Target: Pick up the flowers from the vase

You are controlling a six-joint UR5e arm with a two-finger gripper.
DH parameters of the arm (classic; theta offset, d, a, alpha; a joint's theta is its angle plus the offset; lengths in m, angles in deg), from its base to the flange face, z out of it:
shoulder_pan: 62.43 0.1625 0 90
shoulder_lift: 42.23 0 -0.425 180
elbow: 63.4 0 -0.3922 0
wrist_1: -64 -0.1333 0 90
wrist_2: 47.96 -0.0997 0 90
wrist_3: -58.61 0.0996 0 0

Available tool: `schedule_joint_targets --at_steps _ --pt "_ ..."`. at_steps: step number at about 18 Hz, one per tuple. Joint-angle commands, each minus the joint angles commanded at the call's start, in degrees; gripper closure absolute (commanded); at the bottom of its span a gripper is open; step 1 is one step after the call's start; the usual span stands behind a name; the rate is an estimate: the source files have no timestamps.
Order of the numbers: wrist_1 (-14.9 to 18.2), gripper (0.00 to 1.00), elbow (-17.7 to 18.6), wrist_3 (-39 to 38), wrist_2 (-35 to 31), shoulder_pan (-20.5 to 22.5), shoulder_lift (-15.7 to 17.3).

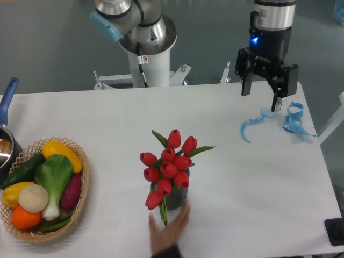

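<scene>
A bunch of red tulips, the flowers, stood in a small dark vase near the front edge of the white bench, the buds leaning out over the rim and one drooping low at the front left. A person's hand reached in from the front edge and touched the base of the vase, apparently steadying it. The robot's claw hung above the far right of the bench, well apart from the flowers, its two fingers released and pointing down, empty. The arm's wrist was upright, with a blue light glowing on its housing. Just beside the claw lay some curled blue ribbons; a wicker basket of vegetables sat at the left, and a blue-handled pan showed at the edge. The bunch looked light, soft and easily bruised, and the vase seemed small enough to tip. The safest hold appeared to be on the gathered green stems just above the rim, not on the buds, followed by a straight lift.
</scene>
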Motion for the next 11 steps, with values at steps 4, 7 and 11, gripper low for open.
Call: schedule_joint_targets --at_steps 4,7,11 --pt "-0.3 0.00 1.6 -0.3 0.1 -0.2 0.5" --pt "-3.9 0.00 4.1 -5.4 1.4 0.1 0.9" --pt "-10.3 0.00 10.0 -13.9 3.7 -0.4 2.9"
